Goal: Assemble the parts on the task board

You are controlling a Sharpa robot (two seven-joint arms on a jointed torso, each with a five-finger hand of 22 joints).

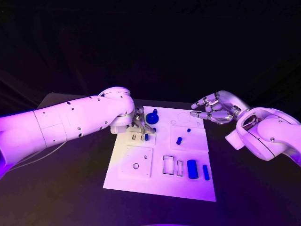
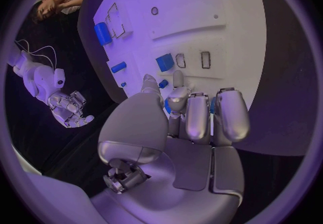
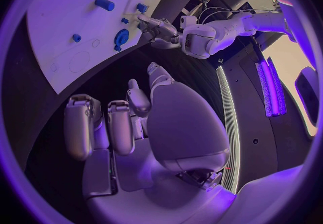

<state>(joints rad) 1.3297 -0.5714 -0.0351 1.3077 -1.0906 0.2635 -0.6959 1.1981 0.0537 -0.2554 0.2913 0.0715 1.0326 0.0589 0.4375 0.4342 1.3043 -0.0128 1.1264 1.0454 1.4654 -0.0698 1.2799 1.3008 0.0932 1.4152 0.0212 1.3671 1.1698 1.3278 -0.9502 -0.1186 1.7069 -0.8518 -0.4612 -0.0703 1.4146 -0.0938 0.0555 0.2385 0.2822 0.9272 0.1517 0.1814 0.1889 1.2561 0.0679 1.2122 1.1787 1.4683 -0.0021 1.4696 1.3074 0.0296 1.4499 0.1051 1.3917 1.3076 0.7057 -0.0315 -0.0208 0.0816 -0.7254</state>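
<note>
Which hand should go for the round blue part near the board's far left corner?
Left. The left hand already hangs over the task board, right beside the round blue part. The right hand hovers off the board's far right corner, empty, and would have to cross the board.

Violet light washes over everything here, and behind the black table (image 1: 69,188) hangs a dark draped backdrop (image 1: 150,47), folds just showing. Off to the side, a bright ribbed light strip (image 3: 225,121) runs along the dark floor (image 3: 252,121), with a glowing purple bar (image 3: 269,86) beyond.
</note>
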